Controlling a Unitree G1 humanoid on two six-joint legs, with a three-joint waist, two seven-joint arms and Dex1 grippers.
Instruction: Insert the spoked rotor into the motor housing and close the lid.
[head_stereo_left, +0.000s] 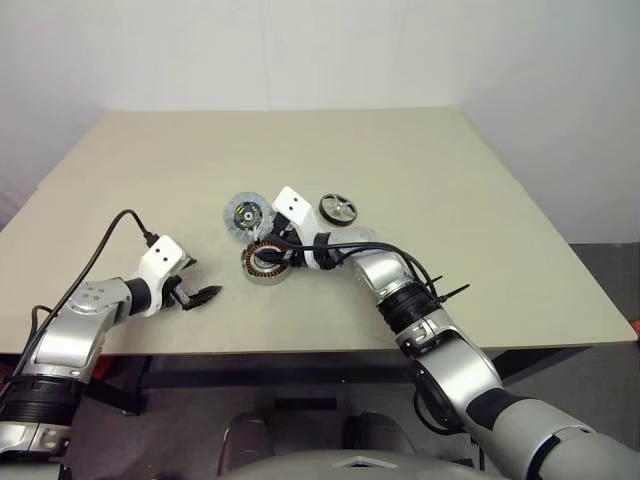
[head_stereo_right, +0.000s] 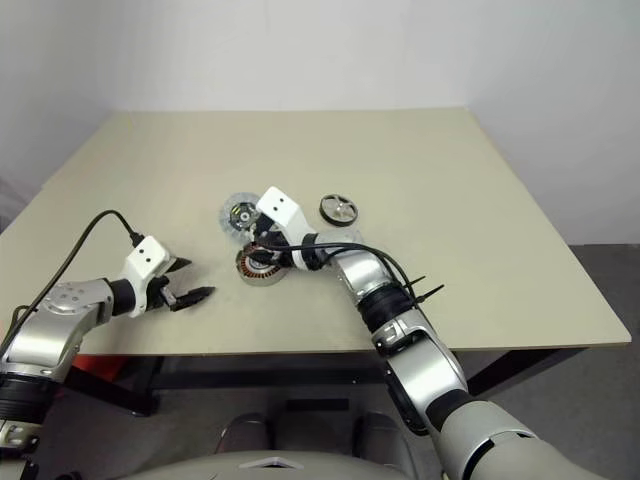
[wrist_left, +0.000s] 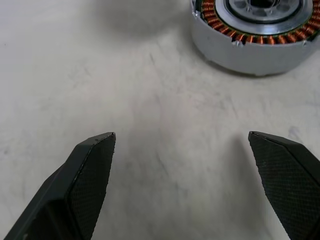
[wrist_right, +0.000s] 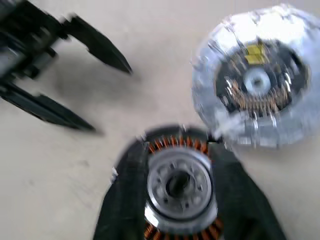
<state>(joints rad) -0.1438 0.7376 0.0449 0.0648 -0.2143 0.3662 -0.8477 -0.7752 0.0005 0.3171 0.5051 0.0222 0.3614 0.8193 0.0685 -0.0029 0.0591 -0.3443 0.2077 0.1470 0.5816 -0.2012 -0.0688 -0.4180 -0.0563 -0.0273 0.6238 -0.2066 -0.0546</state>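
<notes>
From the head views, the dark grey open-spoked metal rotor (head_stereo_left: 338, 208) lies on the table just beyond the right gripper (head_stereo_left: 268, 254), nearer it than the left gripper (head_stereo_left: 203, 296). The left wrist view shows those fingers spread, empty. In the right wrist view, the right fingers straddle the copper-coiled round metal housing (wrist_right: 180, 185); whether they clamp it, I cannot tell.

The right gripper (wrist_right: 180, 200) straddles the housing (wrist_right: 179, 185) on the counter (wrist_right: 75, 175), with the lid (wrist_right: 257, 80) just beside and the left gripper (wrist_right: 107, 92) spread wide nearby.
</notes>
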